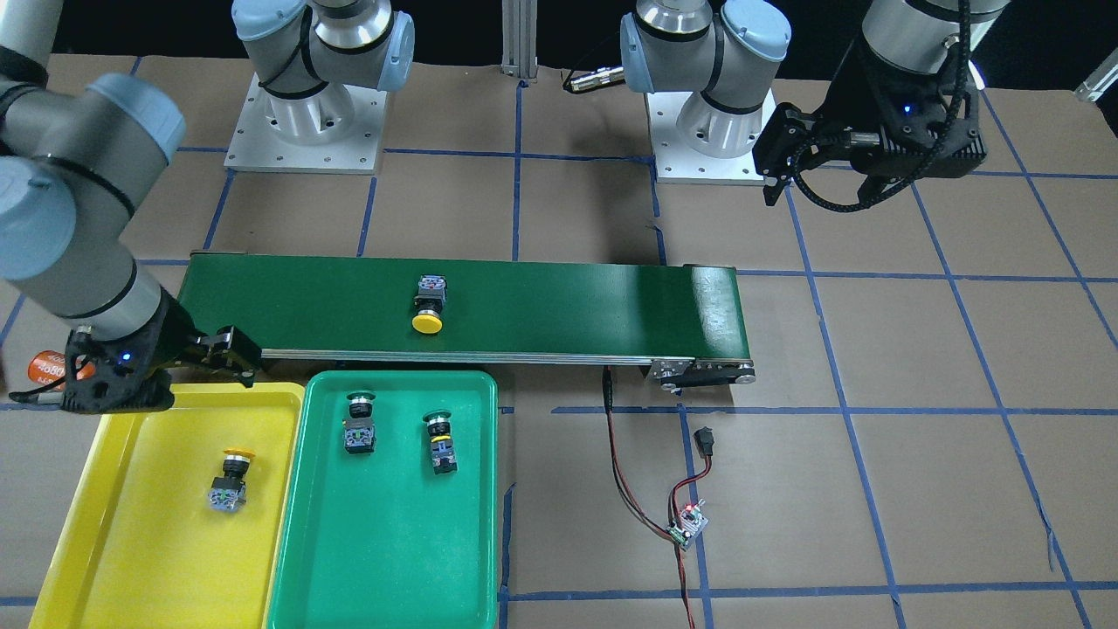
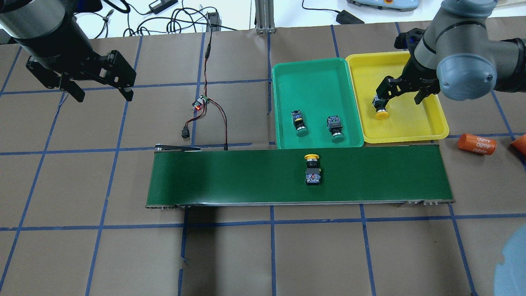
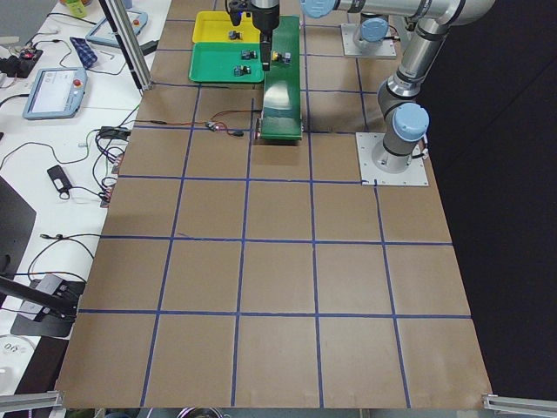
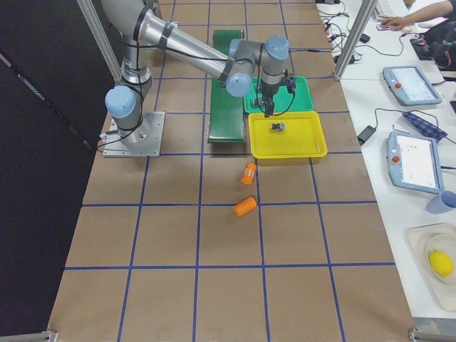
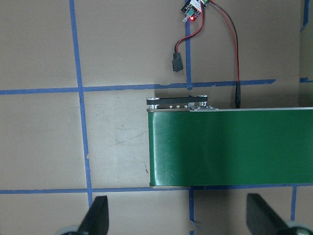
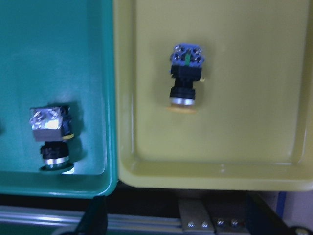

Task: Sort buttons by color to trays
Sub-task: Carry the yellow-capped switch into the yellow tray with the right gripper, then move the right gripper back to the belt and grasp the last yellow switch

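1. Nearest the front camera, the right arm (image 1: 61, 218) is seen reaching in over the yellow tray (image 1: 113, 542).
2. The right claw (image 2: 399, 98) is held above that tray, spread wide and empty. In its wrist view both fingertips (image 6: 95, 220) are seen well apart from the yellow button (image 6: 185, 78) lying on its side below.
3. In the overhead view, 2 green buttons (image 2: 299, 123) (image 2: 335, 128) are seen lying in the green tray (image 2: 312, 74), at 9 o'clock of the yellow tray.
4. The last button (image 2: 312, 168), yellow-capped, is found on the belt (image 2: 226, 176), on its side with the cap towards 12 o'clock. It is at 6 o'clock of the green tray.
5. 3 of 4 buttons are judged sorted, and the step in hand is taken to be the fetching of the last button.
6. A move of the right claw towards 8 o'clock in the overhead view is called for. A descent over the belt follows, with the fingers set across the black block or neck, not the round cap.
7. The button is then to be carried to the yellow tray, at 1 o'clock of its place on the belt.
8. The left claw (image 2: 102, 92) is held wide open and empty near the belt's far end, at 10 o'clock of it, touching nothing.
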Available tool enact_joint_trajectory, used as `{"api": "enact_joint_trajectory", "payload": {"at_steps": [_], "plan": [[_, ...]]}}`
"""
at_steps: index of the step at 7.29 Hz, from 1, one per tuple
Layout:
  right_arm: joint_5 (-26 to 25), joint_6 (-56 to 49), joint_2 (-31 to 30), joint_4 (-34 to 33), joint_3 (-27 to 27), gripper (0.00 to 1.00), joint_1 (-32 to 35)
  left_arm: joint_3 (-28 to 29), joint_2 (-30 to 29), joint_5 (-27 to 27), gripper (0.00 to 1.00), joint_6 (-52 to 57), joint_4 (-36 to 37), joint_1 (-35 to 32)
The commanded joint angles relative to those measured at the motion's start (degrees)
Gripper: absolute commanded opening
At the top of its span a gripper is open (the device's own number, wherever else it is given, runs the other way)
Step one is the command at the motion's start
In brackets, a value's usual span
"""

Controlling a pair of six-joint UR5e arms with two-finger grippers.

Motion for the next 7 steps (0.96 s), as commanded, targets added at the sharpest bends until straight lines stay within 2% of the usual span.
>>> {"api": "enact_joint_trajectory", "payload": {"at_steps": [1,2,3,4,7], "plan": [[-0.03,4.01,-9.45,2.14,8.7,0.99,3.07,0.1,-0.12,-0.02,1.0,-0.09,0.0,0.0],[0.23,4.27,-14.1,-0.56,17.28,0.95,3.16,0.1,-0.04,-0.02,1.0,-0.09,0.0,0.0],[-0.29,5.76,-16.76,-10.42,25.11,0.99,3.16,0.01,-0.04,-0.02,1.0,0.0,0.0,0.0],[0.05,5.68,-16.87,-12.43,26.84,1.0,3.16,0.01,-0.12,-0.02,1.0,-0.09,0.0,0.0],[0.05,5.86,-16.61,-12.63,26.77,1.0,3.16,0.01,-0.04,-0.02,1.0,-0.09,0.0,0.0]]}}
